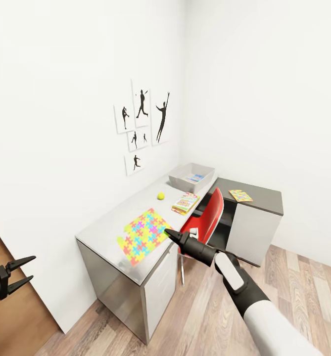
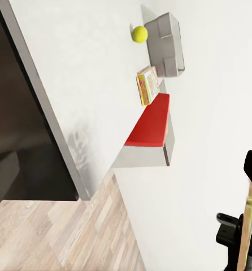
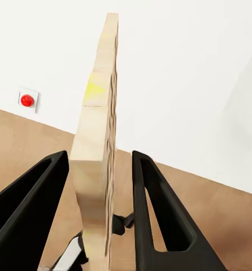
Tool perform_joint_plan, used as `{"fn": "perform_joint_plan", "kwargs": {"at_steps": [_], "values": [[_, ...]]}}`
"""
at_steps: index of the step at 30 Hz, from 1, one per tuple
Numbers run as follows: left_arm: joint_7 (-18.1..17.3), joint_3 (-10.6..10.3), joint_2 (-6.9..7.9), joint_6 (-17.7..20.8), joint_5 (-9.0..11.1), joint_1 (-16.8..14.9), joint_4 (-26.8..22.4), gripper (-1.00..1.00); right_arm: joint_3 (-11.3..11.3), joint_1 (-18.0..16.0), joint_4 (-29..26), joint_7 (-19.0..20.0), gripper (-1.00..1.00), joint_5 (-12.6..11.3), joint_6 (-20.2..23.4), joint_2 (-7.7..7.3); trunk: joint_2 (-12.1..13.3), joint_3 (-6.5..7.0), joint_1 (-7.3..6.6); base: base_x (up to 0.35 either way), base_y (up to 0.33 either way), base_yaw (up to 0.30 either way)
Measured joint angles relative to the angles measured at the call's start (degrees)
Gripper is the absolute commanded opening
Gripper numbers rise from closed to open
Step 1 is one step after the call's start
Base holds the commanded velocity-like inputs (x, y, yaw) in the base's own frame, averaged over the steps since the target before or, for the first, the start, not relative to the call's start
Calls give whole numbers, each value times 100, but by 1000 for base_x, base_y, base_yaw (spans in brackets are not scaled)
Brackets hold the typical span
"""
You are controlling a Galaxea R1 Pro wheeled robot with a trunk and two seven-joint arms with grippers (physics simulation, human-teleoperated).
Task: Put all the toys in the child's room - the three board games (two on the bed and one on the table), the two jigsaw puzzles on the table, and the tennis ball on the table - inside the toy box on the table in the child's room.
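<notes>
Grips the thin square multicoloured jigsaw puzzle (image 1: 143,236) by one edge in the right gripper (image 1: 168,233), at the near end of the long light grey table (image 1: 111,222). Presents its patchwork face broadside in the head view but only its tan rim in the right wrist view, running straight out along the black fingers (image 3: 30,209) closed on it. Holds the left gripper (image 1: 33,267) spread wide, well apart from the table, with its wrist view taking in the small yellow-green tennis ball (image 2: 139,34) near the shallow grey toy box (image 2: 168,45).
</notes>
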Motion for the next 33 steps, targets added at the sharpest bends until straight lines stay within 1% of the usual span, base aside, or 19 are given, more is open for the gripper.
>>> {"fn": "perform_joint_plan", "kwargs": {"at_steps": [1, 3, 5, 10, 17, 22, 33], "values": [[0, -1, 0, 0, 0, -1, 0, 100, 0, 0, -25, 2, -100, -2, 64, -15, 0, 0, 0, 0, 0, 0], [0, -3, -1, 0, -1, 0, 0, 100, -6, 3, -100, 16, -100, -6, 324, -48, 0, 0, 0, 0, 0, 0], [0, 0, -2, 0, -1, 1, 0, 100, -12, 47, -142, 27, -100, 0, 430, -59, 0, 0, 0, 0, 0, 0], [0, -2, -1, 0, -1, 2, 0, 100, -34, 228, -221, 118, -100, -11, 515, -69, 0, 0, 0, 0, 0, 0], [-3, -5, -2, 0, 2, -1, 0, 100, -108, 273, -265, 249, -100, -14, 523, -63, 0, 0, 0, 0, 0, -9], [-13, -9, -2, 0, 23, -2, 1, 100, -115, 278, -274, 280, -100, -9, 516, -63, 0, -5, 0, 0, 0, -184], [-17, 0, -2, -1, 24, -2, 1, 100, -119, 278, -277, 297, -100, -4, 512, -64, 0, -35, 0, 13, -12, -255]]}}
